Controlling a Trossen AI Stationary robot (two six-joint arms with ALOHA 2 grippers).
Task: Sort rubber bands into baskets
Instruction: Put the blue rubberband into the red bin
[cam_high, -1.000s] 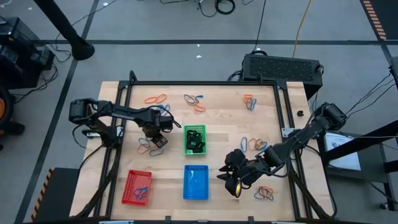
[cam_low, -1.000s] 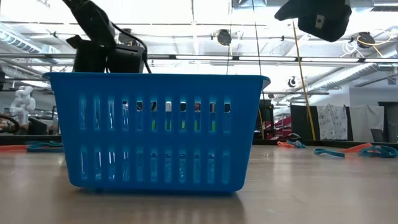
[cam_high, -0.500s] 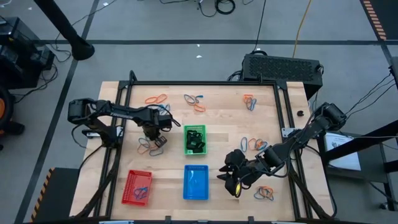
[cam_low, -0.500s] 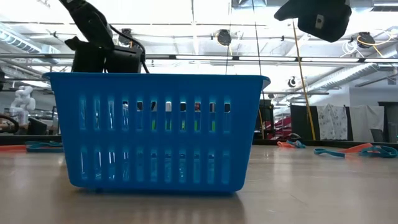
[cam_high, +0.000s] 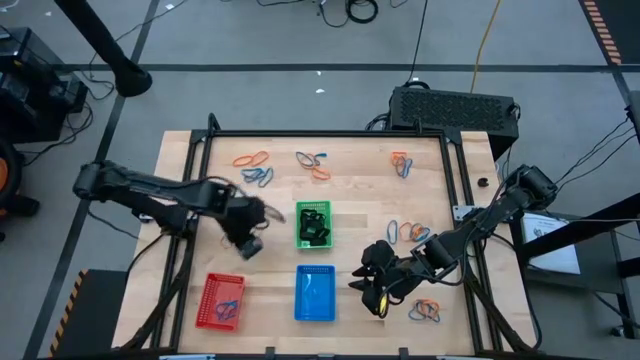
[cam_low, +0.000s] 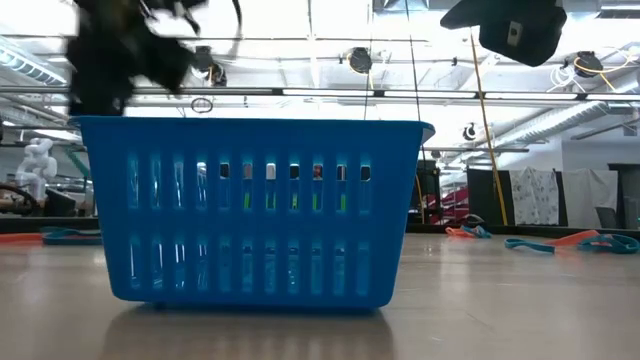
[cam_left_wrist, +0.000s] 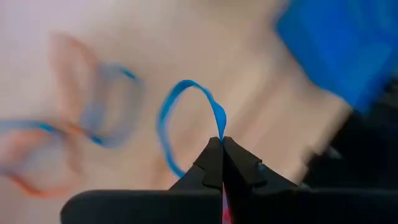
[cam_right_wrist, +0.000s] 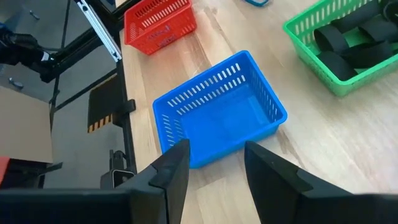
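No brand, label or writing can be read on any object. The left gripper is closed on a blue rubber band, pinched at one point so the loop hangs free past the fingertips. Compared with a second ago, the left arm has swung away from the loose bands it stood over beside the green basket and is now blurred, nearer the red basket; its jaws, apart then, are now together. The right gripper is unchanged: it is held with its fingers apart and nothing between them, just beside the blue basket.

Black bands are seen in the green basket, and some blue ones in the red basket. Clusters of orange and blue rubber bands are scattered along the far side of the table and near the right arm. In the low view the blue basket fills the foreground and hides most of the table behind it.
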